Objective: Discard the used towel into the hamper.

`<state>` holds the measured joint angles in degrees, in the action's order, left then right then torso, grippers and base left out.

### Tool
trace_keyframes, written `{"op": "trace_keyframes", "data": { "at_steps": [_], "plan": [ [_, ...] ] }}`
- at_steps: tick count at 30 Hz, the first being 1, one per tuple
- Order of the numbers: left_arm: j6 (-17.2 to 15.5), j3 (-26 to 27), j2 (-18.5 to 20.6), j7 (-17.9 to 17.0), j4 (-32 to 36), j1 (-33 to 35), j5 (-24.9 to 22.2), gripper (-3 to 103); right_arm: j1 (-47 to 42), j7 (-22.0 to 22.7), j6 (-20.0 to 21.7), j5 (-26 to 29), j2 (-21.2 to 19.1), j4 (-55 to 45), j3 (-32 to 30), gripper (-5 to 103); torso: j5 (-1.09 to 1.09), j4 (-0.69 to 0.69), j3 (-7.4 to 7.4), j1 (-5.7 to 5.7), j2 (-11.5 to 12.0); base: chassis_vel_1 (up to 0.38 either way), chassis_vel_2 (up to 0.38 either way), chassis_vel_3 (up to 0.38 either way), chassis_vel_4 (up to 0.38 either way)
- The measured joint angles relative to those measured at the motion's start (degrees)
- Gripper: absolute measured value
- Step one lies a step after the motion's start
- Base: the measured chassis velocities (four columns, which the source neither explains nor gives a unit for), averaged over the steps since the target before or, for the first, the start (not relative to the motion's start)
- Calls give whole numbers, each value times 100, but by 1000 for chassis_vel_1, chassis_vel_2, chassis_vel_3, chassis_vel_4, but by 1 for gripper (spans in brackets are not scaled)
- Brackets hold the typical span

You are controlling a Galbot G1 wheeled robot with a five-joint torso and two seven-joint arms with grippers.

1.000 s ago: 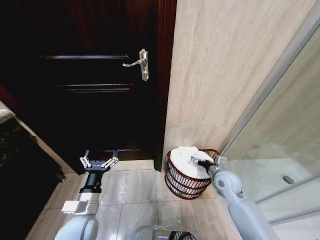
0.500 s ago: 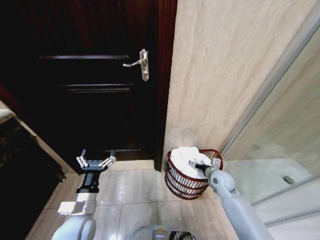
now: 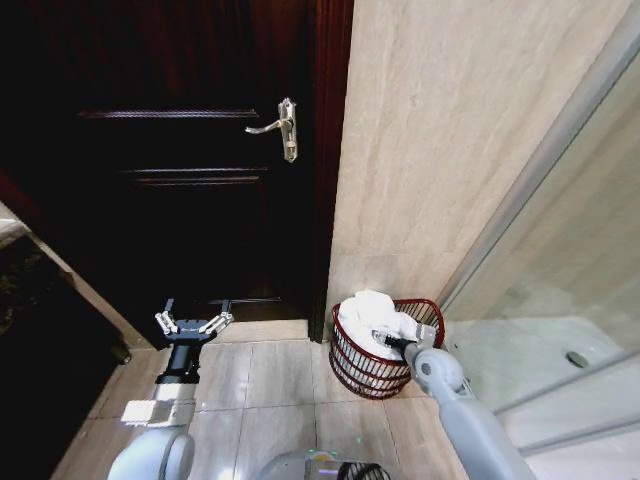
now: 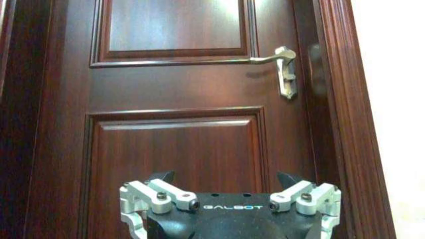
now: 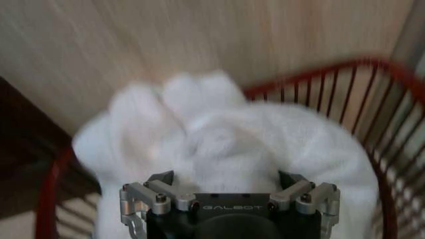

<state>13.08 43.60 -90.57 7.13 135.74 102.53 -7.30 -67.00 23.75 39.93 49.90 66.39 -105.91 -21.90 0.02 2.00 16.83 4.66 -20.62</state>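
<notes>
The towel [image 3: 368, 315] is white and bunched up. It sits in the hamper [image 3: 358, 364], low in the middle of the head picture, a bit to the right. The hamper stands on the floor [image 3: 275, 385] by the wall [image 3: 440, 140], next to the door [image 3: 170, 150].

I think the towel is soft, light and floppy. It will sag and bend when I lift it. It will not break and it is not slippery. A thick fold near the top of the heap looks like the best place to pinch, so less of it hangs down. The hamper looks light too, so a hard push could tip it.

My right gripper [image 3: 390, 343] reaches forward and down to the near edge of the hamper, right at the towel. My gray arm comes up from the lower right of the picture. In my right wrist picture the towel is just in front of my gripper [image 5: 229, 191]. It is open and is not pinching the towel.

My left gripper [image 3: 193, 322] waits at the lower left, low before the door. Its fingers [image 3: 221, 321] are spread wide and hold nothing.
</notes>
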Motion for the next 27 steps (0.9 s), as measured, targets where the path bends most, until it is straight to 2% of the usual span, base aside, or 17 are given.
{"op": "trace_keyframes", "data": {
  "at_steps": [7,11,13,16,27],
  "plan": [
    [-10,-10,55,5,-13,-51,-32,100,23,329,89,135,-159,-573,-44,100,-2,0,0,0,0,0,0,0,0],
    [-6,21,57,5,-1,-54,-119,100,-213,314,187,43,-297,-739,-60,100,-1,-1,0,0,0,0,0,0,0],
    [29,48,65,5,-10,-24,-165,100,-376,54,198,-232,-393,-676,-56,100,-2,-2,-1,0,0,0,0,0,0],
    [64,56,76,16,-48,0,-173,100,-437,-56,201,-283,-426,-539,-16,100,-2,-2,0,0,0,0,0,0,0],
    [48,54,103,34,52,9,-178,100,-235,-43,198,81,-334,251,144,100,-2,0,-1,0,0,0,0,0,0]
  ]
}}
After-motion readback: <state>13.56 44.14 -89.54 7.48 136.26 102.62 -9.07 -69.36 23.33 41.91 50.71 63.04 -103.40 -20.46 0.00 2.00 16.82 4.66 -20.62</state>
